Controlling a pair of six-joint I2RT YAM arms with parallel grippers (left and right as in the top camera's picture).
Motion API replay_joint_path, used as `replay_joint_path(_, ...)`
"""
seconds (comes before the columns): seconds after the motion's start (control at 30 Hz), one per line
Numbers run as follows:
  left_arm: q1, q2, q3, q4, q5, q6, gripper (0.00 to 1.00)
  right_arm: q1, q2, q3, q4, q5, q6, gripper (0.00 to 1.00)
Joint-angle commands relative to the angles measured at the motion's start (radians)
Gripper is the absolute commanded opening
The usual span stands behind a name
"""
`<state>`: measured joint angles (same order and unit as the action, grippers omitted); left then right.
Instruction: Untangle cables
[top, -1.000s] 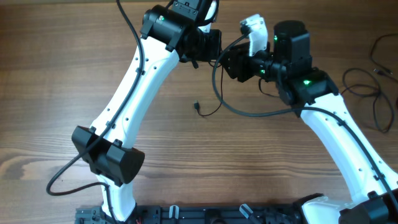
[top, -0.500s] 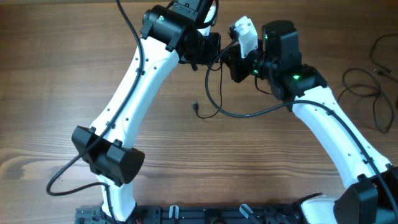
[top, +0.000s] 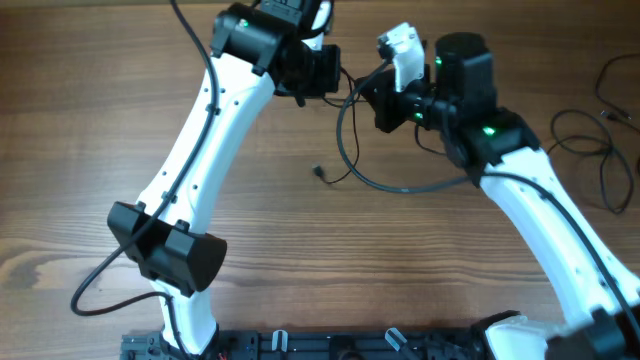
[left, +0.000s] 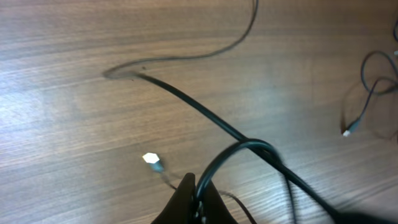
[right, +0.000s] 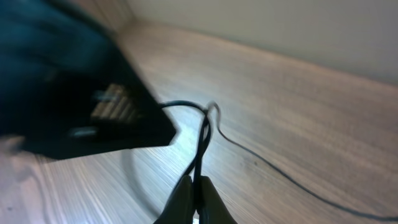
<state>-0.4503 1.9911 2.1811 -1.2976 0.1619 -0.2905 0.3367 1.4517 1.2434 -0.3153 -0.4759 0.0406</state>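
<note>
A thin black cable (top: 343, 128) hangs between my two grippers above the table's far middle. It loops down to a small plug end (top: 318, 172) lying on the wood. My left gripper (top: 338, 78) is shut on the cable (left: 245, 145), which arcs out from between its fingertips (left: 188, 186). The silvery plug tip (left: 150, 158) lies just ahead of them. Facing it closely, my right gripper (top: 368, 98) is shut on a strand of the same cable (right: 204, 134). That strand rises from the right gripper (right: 196, 184) toward the blurred dark left gripper (right: 81, 106).
A second loose tangle of thin cable (top: 598, 150) lies at the table's right edge, its white-tipped end (left: 346, 132) showing in the left wrist view. A thicker black arm wire (top: 410, 187) sags under the right arm. Another arm wire (top: 95, 285) curls at front left.
My right gripper has closed on the cable strand. The left gripper has drawn a little left and back, so the two stand a bit further apart.
</note>
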Motion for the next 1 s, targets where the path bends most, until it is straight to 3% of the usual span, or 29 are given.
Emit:
replay_joint_path(0.0,0.019,-0.016,-0.002,0.012,-0.006,-0.005,0.04,-0.008,-0.130,0.008,-0.026,-0.016,0.048,0.04)
replay_joint_path(0.23,0.019,0.092,-0.002,0.045,-0.006,-0.005,0.04,-0.008,-0.302,0.007,-0.151,0.000,0.032,0.04)
replay_joint_path(0.33,0.021,0.112,-0.002,0.031,0.006,-0.005,0.04,-0.008,-0.296,0.007,-0.171,0.081,0.011,0.05)
replay_joint_path(0.37,0.021,0.092,-0.001,0.021,0.011,-0.005,0.04,-0.008,-0.263,0.007,-0.171,0.078,0.012,0.58)
replay_joint_path(0.4,0.021,0.077,-0.001,0.021,0.018,-0.006,0.04,-0.007,-0.238,0.007,-0.164,0.070,0.012,0.77)
replay_joint_path(0.47,0.021,0.036,-0.001,0.023,0.044,-0.006,0.04,-0.007,-0.176,0.007,-0.139,0.047,0.012,0.80)
replay_joint_path(0.53,0.020,-0.003,-0.001,0.019,0.074,-0.009,0.04,-0.007,-0.085,0.007,-0.091,0.002,0.013,0.70)
replay_joint_path(0.67,0.020,-0.022,-0.001,-0.006,0.089,-0.009,0.04,-0.007,0.027,0.007,-0.044,-0.058,0.023,0.59)
replay_joint_path(0.73,0.020,-0.022,-0.001,-0.013,0.089,-0.009,0.04,-0.007,0.056,0.007,-0.041,-0.058,0.024,0.42)
replay_joint_path(0.8,0.021,-0.022,-0.002,-0.009,0.088,-0.008,0.04,-0.007,0.063,0.007,-0.036,-0.079,0.043,0.04)
replay_joint_path(0.97,0.021,-0.022,-0.002,-0.005,0.069,-0.008,0.04,-0.007,0.043,0.007,0.018,-0.110,0.148,0.04)
